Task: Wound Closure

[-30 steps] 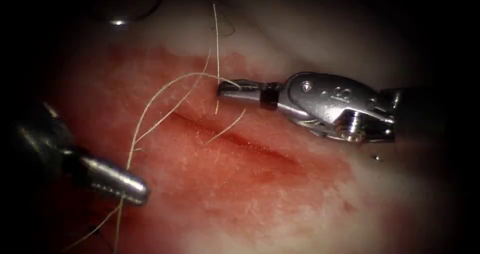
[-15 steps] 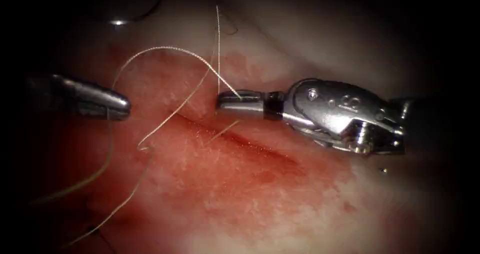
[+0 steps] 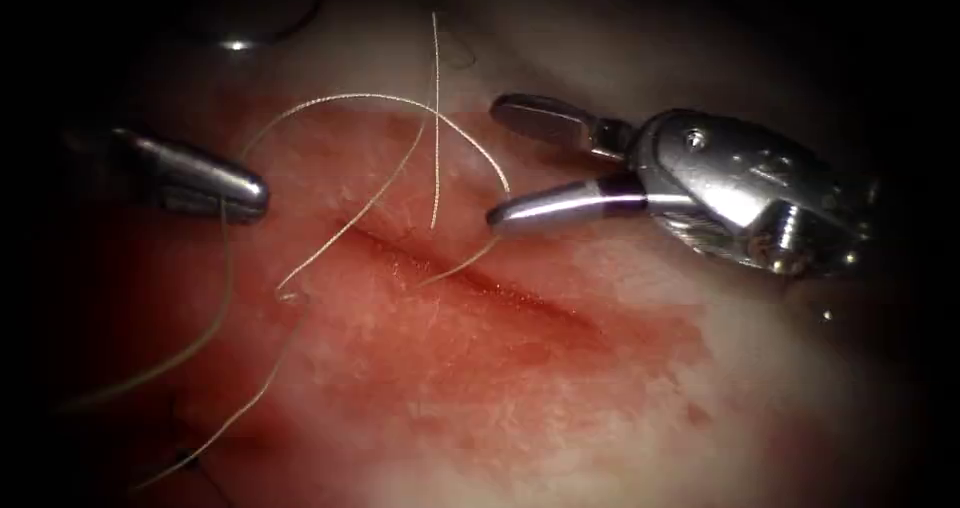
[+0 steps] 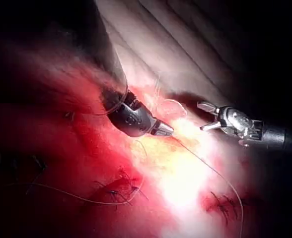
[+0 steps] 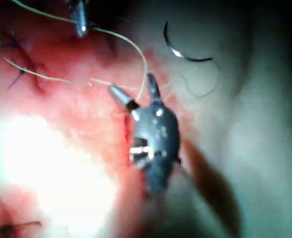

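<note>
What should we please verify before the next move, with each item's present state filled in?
1. Left claw shut on the thread: ok.
2. Right claw open and holding nothing: ok.
3. Needle out of the tissue, lying free on it, held by neither claw: ok.
4. Thread loop clear of the right claw's lower jaw: cannot tell; it ends right beside that jaw.
5. Knot seated at the cut: cannot tell.

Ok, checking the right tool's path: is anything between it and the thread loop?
Nothing visible does. The right tool, open and empty, has the thread loop right at its lower jaw's tip. The left tool is shut on the thread. The needle lies free on the tissue.
</note>
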Controlling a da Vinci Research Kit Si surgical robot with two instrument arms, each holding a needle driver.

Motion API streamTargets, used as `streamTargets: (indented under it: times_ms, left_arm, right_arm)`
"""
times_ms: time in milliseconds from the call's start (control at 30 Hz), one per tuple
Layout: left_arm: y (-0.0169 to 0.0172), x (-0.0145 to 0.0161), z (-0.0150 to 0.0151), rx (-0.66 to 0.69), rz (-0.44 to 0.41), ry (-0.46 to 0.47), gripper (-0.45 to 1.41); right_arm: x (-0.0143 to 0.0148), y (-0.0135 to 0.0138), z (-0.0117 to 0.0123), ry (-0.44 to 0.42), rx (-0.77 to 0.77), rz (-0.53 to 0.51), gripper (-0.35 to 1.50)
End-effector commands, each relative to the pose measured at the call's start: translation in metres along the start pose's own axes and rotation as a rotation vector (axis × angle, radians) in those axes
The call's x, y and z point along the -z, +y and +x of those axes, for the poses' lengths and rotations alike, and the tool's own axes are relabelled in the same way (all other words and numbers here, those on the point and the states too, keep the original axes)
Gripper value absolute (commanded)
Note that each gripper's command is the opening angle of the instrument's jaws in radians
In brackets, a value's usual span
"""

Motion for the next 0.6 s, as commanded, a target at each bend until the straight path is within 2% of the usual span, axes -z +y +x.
streamTargets:
  times_ms: [33, 267, 400, 467, 500, 567, 600]
  left_arm:
    - [0.0003, -0.0009, -0.0004, -0.006, -0.002, 0.006, -0.35]
    - [0.0004, -0.0014, -0.0001, -0.005, -0.003, 0.011, -0.35]
    - [0.0004, -0.0010, 0.0001, -0.002, 0.003, 0.017, -0.35]
    - [0.0008, -0.0009, 0.0006, -0.002, -0.005, 0.042, -0.35]
    - [0.0011, -0.0007, 0.0009, -0.002, -0.011, 0.052, -0.35]
    - [0.0019, -0.0001, 0.0022, -0.008, -0.024, 0.079, -0.35]
    - [0.0023, 0.0003, 0.0031, -0.013, -0.030, 0.090, -0.35]
  right_arm:
    - [0.0000, 0.0013, -0.0006, 0.007, 0.002, -0.023, 1.03]
    - [0.0001, 0.0045, -0.0021, 0.009, 0.020, -0.105, 0.98]
    - [-0.0001, 0.0054, -0.0034, 0.004, 0.034, -0.118, 0.84]
    - [-0.0009, 0.0055, -0.0047, -0.032, 0.053, -0.111, 0.79]
    - [-0.0013, 0.0055, -0.0050, -0.045, 0.073, -0.098, 0.79]
    - [-0.0031, 0.0050, -0.0053, -0.113, 0.219, -0.057, 0.84]
    - [-0.0042, 0.0047, -0.0050, -0.136, 0.319, -0.035, 0.81]
